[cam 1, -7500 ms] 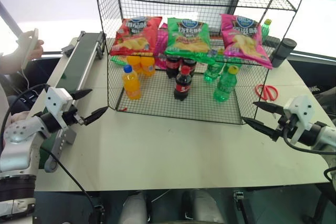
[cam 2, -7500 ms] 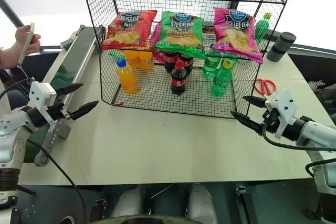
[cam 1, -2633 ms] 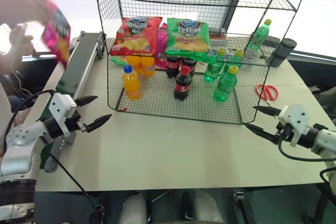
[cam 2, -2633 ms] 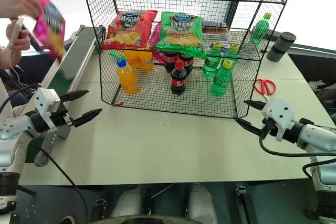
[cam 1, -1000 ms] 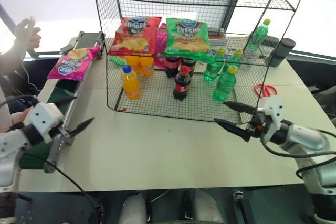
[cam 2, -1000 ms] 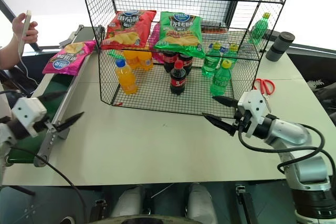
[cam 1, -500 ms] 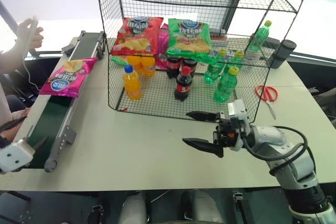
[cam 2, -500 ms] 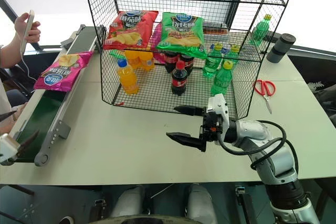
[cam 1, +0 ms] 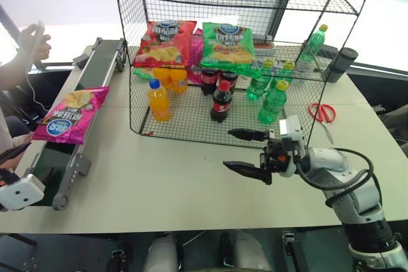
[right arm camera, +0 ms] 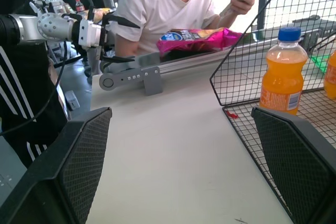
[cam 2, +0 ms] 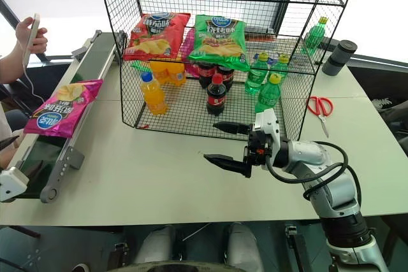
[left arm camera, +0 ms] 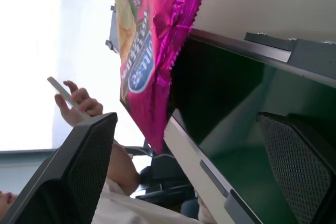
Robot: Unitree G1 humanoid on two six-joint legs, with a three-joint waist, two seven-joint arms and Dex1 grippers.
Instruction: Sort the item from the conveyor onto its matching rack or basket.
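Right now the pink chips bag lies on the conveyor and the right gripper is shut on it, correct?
Not quite. The pink bag does lie on the conveyor, but the right gripper is open and holds nothing; it hangs over the table in front of the rack, far from the bag. The left eye view shows this.

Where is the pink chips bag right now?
In the head views the pink chips bag lies on the green conveyor at the table's left edge, overhanging its outer rail, left of the black wire rack and ahead of the left gripper.
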